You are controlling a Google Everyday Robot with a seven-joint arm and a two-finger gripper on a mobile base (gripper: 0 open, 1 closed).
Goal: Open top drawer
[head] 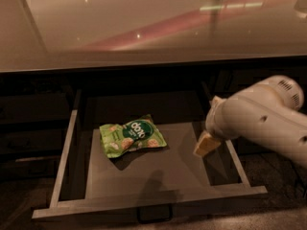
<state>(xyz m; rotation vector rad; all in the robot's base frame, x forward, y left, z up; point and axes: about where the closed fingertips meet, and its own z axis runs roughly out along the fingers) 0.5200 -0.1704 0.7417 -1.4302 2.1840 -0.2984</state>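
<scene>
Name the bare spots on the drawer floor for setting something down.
In the top drawer, bare floor lies between the snack bag and the front wall, also behind the bag. Right side is crowded by the end effector.

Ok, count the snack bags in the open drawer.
1. The green snack bag lies on the top drawer floor, left of centre. The end effector hangs over its right side and may hide more.

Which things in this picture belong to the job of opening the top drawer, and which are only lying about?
Belong to the job:
- top drawer, already pulled out
- gripper, above the drawer's right side, near the side wall

Only lying about:
- green snack bag, flat on the drawer floor
- countertop, above the drawer
</scene>
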